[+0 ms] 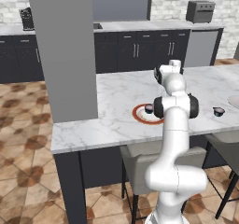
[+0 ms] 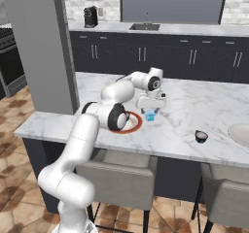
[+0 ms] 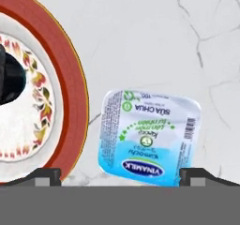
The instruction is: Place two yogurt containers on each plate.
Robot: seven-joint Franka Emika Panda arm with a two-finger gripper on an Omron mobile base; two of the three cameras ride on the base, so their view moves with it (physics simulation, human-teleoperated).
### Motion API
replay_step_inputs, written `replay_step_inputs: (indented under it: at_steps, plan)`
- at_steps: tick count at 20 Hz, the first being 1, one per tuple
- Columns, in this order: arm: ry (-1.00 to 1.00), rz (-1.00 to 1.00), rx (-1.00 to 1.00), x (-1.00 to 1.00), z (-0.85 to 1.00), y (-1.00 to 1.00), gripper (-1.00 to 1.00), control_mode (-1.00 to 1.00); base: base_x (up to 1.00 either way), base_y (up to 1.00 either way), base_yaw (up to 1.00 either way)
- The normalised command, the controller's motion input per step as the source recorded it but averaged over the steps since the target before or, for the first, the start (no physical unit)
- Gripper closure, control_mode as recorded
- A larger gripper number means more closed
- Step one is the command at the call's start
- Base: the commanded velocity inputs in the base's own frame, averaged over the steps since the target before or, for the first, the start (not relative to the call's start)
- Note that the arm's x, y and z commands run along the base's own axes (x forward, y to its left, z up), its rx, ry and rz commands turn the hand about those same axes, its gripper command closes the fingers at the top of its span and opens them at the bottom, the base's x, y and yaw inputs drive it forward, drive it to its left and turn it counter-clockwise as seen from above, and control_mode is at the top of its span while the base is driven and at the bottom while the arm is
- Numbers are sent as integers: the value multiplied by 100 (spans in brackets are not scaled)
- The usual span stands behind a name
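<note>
Location: domestic kitchen, rendered.

A marble-topped island bench (image 1: 116,97) stands on a patterned terracotta tile floor (image 1: 23,125), with grey upholstered stools (image 2: 121,176) tucked beneath its near edge. Dark base cabinets with bar handles (image 2: 141,52) line the rear wall under a pale worktop fitted with a sink and tap (image 2: 145,25). A coffee machine (image 2: 90,16) and a toaster oven (image 1: 200,11) sit before a white brick backsplash (image 1: 168,1).

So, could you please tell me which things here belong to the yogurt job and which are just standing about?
Job: light blue yogurt cup under the open end effector; red-rimmed plate holding a dark yogurt cup; another dark yogurt cup on the counter; pale plate.
Standing about: coffee machine, toaster oven, sink, stools.
</note>
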Motion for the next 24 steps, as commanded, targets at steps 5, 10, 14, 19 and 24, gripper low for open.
replay_step_inputs:
  at_steps: [5,10,14,19,24]
  plan:
    - [-3,0,0,0,-24,0,-100,-100,0,0,0]
    - [-4,0,0,0,-26,0,-100,-100,0,0,0]
    - [-2,0,0,0,-33,0,-100,-100,0,0,0]
    - [-2,0,0,0,-44,25,100,-100,0,0,0]
    - [-14,0,1,-8,-41,58,100,-100,0,0,0]
